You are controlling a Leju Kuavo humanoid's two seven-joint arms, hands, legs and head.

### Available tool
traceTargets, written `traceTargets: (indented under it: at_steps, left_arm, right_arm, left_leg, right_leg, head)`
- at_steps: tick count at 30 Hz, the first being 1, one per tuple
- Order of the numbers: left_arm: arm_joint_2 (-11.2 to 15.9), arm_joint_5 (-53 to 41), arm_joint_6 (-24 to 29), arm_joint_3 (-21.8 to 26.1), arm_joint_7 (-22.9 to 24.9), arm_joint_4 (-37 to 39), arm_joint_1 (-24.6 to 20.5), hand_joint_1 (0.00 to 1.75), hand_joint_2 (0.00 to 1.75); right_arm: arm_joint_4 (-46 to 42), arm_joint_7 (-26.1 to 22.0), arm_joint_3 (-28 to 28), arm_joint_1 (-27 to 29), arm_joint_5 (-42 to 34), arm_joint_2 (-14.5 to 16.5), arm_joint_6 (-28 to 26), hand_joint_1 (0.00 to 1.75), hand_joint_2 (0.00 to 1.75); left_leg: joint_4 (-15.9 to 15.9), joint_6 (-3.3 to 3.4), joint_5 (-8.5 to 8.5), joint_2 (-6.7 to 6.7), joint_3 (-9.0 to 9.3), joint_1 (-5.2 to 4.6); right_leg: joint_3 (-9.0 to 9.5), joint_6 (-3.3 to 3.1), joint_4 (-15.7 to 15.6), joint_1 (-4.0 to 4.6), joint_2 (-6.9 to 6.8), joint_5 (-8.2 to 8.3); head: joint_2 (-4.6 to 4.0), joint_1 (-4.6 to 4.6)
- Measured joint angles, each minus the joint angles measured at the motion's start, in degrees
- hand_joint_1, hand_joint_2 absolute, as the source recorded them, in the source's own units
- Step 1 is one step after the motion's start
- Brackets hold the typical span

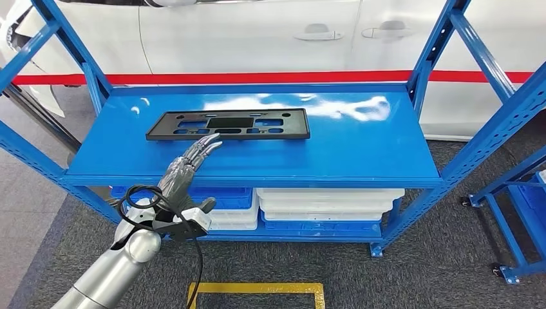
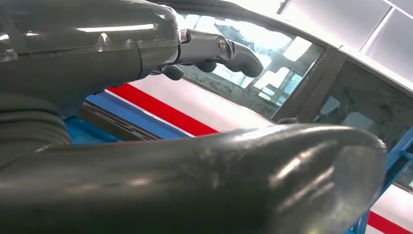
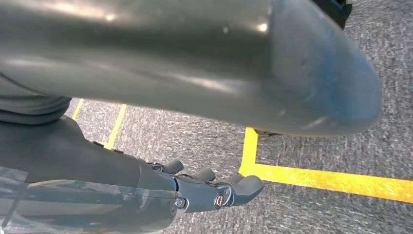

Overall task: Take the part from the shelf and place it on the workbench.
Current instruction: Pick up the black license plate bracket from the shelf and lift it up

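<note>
A flat black plastic plate frame (image 1: pixel 228 125) lies on the top board of the blue shelf (image 1: pixel 360 145), left of centre. My left hand (image 1: pixel 188 165) reaches up over the shelf's front edge, fingers stretched out and apart, tips at the part's near edge. It holds nothing. In the left wrist view the left hand (image 2: pixel 146 97) shows its thick thumb and dark fingers before a white car with a red stripe. My right hand (image 3: pixel 160 146) hangs over grey carpet, fingers loosely extended, nothing in it.
White and blue bins (image 1: pixel 328 206) fill the shelf's lower level. Blue uprights (image 1: pixel 438 38) frame both sides. A white car (image 1: pixel 257 32) stands behind the shelf. Another blue rack (image 1: pixel 521 212) sits at the right. Yellow tape (image 1: pixel 257 290) marks the grey carpet.
</note>
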Motion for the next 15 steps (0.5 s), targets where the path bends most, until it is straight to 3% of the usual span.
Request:
traceTargets:
  at_steps: [1,2,3,6,8,12,13,15]
  left_arm:
    - [0.0,-0.02,-0.06,-0.01,0.05,0.0,0.16,0.0,0.0]
    - [0.0,-0.07,-0.15,-0.02,0.09,-0.01,0.35,0.0,0.0]
    - [0.0,-0.11,-0.26,-0.03,0.12,-0.02,0.49,0.0,0.0]
    - [0.01,-0.23,-0.5,-0.04,0.15,-0.39,0.52,0.0,0.0]
    - [0.01,-0.27,-0.62,-0.04,0.15,-0.71,0.49,0.0,0.0]
    - [0.03,-0.35,-0.78,-0.04,0.15,-1.05,0.54,0.0,0.0]
    - [0.02,-0.39,-0.83,-0.05,0.15,-1.15,0.54,0.0,0.0]
    - [-0.03,-0.48,-0.92,-0.07,0.16,-1.27,0.64,0.0,0.0]
  right_arm:
    - [0.0,-0.01,0.01,0.03,0.0,0.0,0.01,0.0,0.0]
    - [0.0,-0.01,0.01,0.07,-0.01,0.0,0.02,0.0,0.0]
    - [0.0,-0.01,0.01,0.1,-0.01,0.01,0.03,0.0,0.0]
    - [0.02,-0.05,0.02,0.08,-0.09,0.16,0.05,0.0,0.0]
    - [0.02,-0.07,0.03,0.03,-0.14,0.24,0.08,0.0,0.0]
    - [-0.03,-0.08,0.05,0.02,-0.17,0.09,0.06,0.0,0.0]
    - [-0.04,-0.09,0.05,0.02,-0.18,0.04,0.07,0.0,0.0]
    - [-0.04,-0.09,0.05,0.03,-0.21,0.0,0.08,0.0,0.0]
  left_leg:
    - [3.41,0.23,-0.87,0.0,-1.97,-0.14]
    - [4.96,0.59,-0.63,-0.01,-3.1,-0.31]
    - [4.25,1.08,0.73,-0.03,-3.19,-0.54]
    - [-5.92,3.44,6.98,-0.12,0.58,-1.64]
    - [-10.09,4.29,8.06,-0.14,2.29,-2.24]
    - [-12.34,4.21,8.39,-0.13,3.48,-2.0]
    - [-12.94,4.24,8.63,-0.09,3.88,-1.77]
    - [-13.35,4.34,8.72,0.0,4.23,-1.65]
  right_leg:
    - [0.15,-0.22,0.01,0.31,0.01,-0.14]
    - [0.34,-0.42,0.01,0.63,0.04,-0.27]
    - [0.57,-0.59,0.02,0.94,0.07,-0.4]
    - [1.26,-0.78,0.01,1.66,0.18,-0.81]
    - [1.21,-0.43,-0.02,1.62,0.19,-0.88]
    - [1.05,0.85,0.52,1.49,-0.02,-1.47]
    - [0.23,1.15,2.28,1.48,-0.09,-2.52]
    - [-3.28,1.63,8.75,1.17,-0.21,-5.48]
  head:
    - [0.0,0.01]
    - [0.0,0.01]
    - [0.0,0.01]
    - [0.0,0.03]
    - [0.0,0.05]
    - [0.0,0.07]
    - [0.0,0.07]
    - [0.0,0.07]
